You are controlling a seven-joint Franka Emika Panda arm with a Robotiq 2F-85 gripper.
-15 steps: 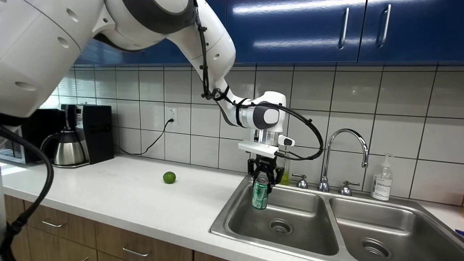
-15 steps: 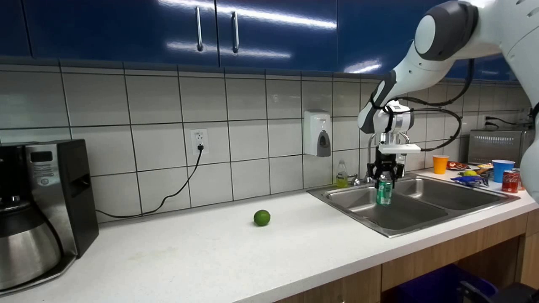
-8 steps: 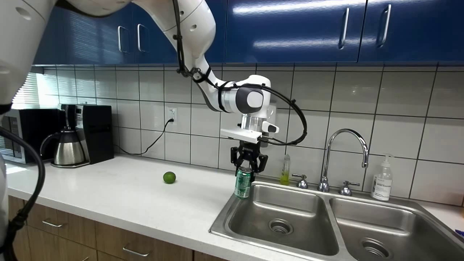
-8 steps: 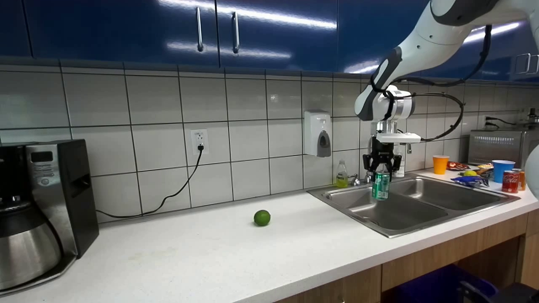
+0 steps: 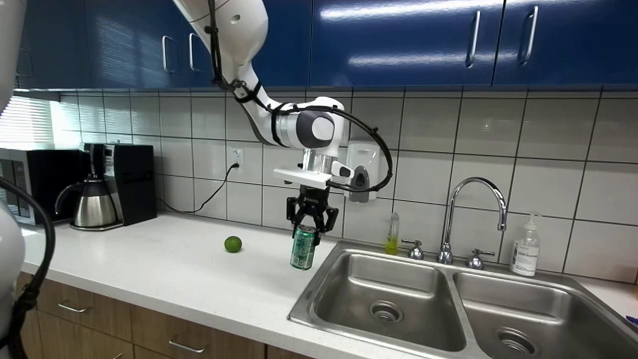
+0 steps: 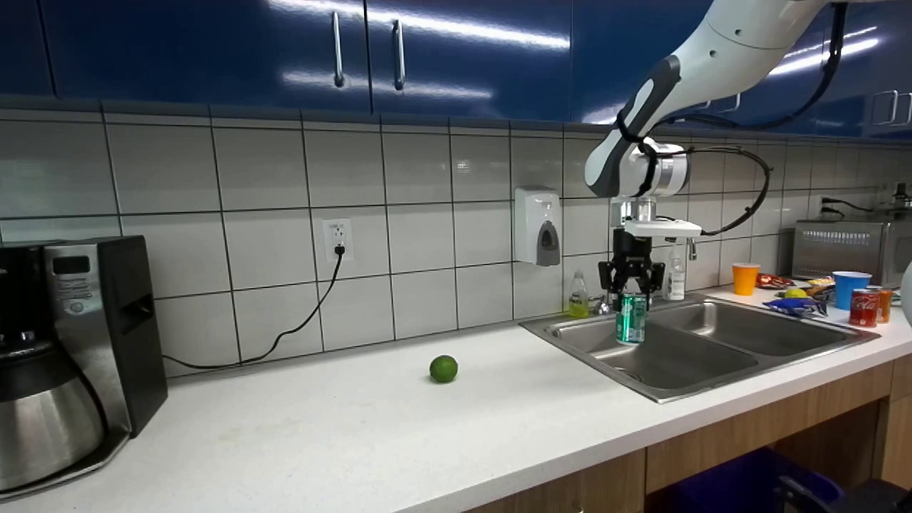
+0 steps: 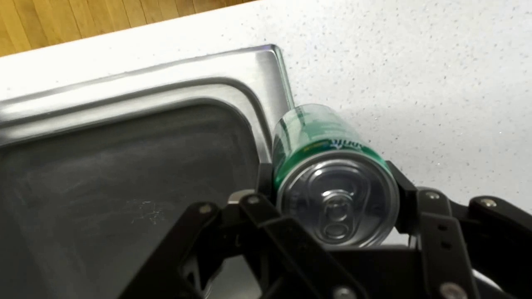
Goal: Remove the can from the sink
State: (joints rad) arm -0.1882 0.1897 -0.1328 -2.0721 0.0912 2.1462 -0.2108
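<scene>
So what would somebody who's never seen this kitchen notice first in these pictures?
Probably the big white arm, angled down from the top of an exterior view, with its gripper holding a green can by the edge of the sink. Next might come the glossy blue cabinets overhead, then the bright lime on the white counter.

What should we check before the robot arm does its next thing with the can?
1. Claw squeezing the can: ok. It holds both sides.
2. Can held up: ok. It hangs in the air.
3. Whole can past the edge of the sink: cannot tell. In the wrist view, the can hides part of that edge.
4. Lime out of the can's way: ok. It sits apart, on the counter.
5. Can set down on the counter: not ok. Not yet, so the claw probably shouldn't let go.
</scene>
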